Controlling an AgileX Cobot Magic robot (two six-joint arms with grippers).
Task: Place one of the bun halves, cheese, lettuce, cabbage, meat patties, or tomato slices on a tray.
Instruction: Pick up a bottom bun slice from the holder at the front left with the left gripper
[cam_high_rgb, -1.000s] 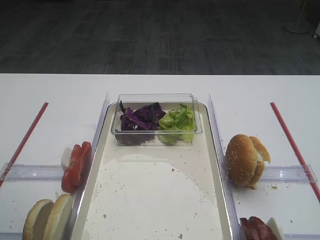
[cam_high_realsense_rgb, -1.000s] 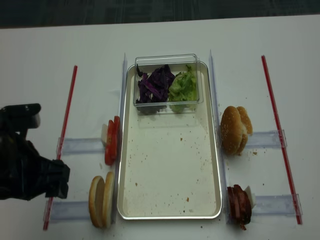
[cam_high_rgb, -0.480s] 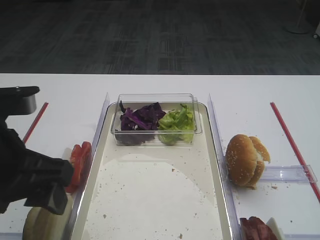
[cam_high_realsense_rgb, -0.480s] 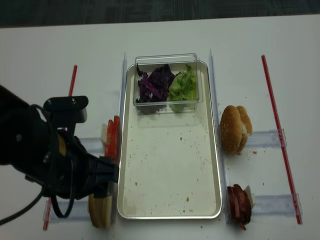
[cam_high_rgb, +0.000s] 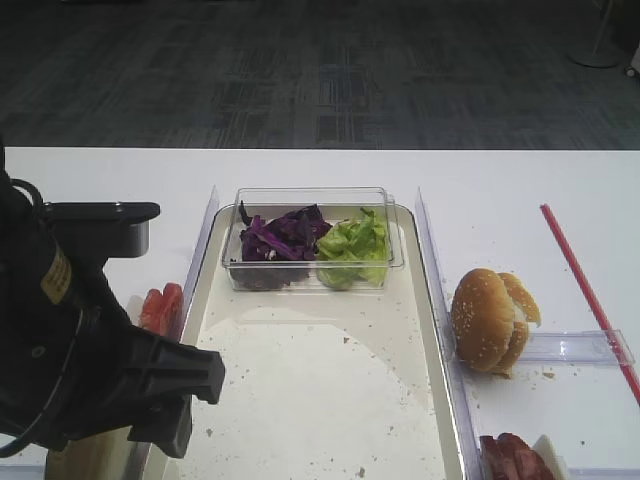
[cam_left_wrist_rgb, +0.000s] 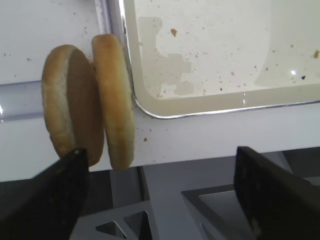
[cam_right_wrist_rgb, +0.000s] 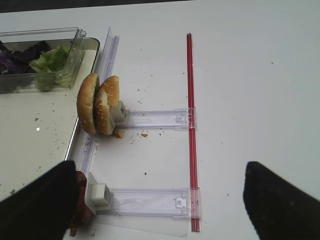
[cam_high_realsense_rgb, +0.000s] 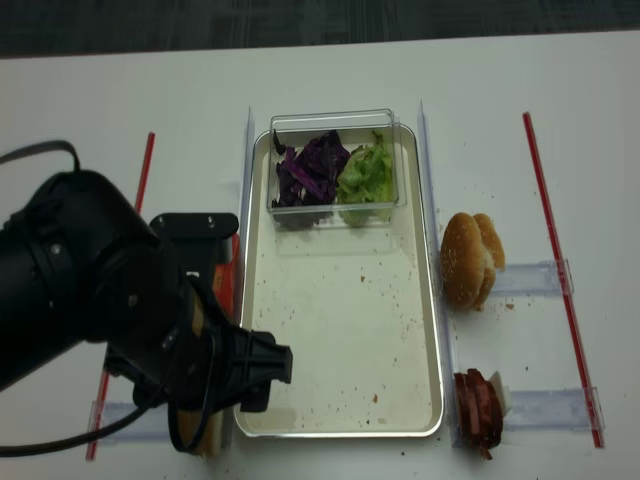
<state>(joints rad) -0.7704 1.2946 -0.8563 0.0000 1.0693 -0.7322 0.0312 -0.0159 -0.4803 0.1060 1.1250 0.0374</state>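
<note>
**Left claw open above the bun halves, nothing on the tray yet**

The left claw (cam_left_wrist_rgb: 160, 200) hangs with its jaws spread wide and nothing between them; in its wrist view the two dark fingers (cam_left_wrist_rgb: 45, 200) frame the near-left corner of the scene. Just beyond them the bun halves (cam_left_wrist_rgb: 90, 102) stand on edge side by side, the right one touching the tray (cam_left_wrist_rgb: 210, 97) rim at its near-left corner. Neither half is gripped.

From overhead, the left arm (cam_high_realsense_rgb: 110, 310) covers the buns and most of the tomato slices (cam_high_rgb: 160, 305) just left of the tray. At the tray's far end sits a clear tub (cam_high_realsense_rgb: 335, 160) with cabbage (cam_high_realsense_rgb: 310, 165) on the left and lettuce (cam_high_realsense_rgb: 367, 172) on the right. Off the right rim stand a sesame bun (cam_high_realsense_rgb: 470, 258) and, nearer, the patties (cam_high_realsense_rgb: 478, 410).

The right claw (cam_right_wrist_rgb: 160, 200) is also spread and empty, hovering near the patties.

The tray floor carries only crumbs, so I judge the task barely begun: approach made, with closing on a half, lifting and placing all left.
</note>
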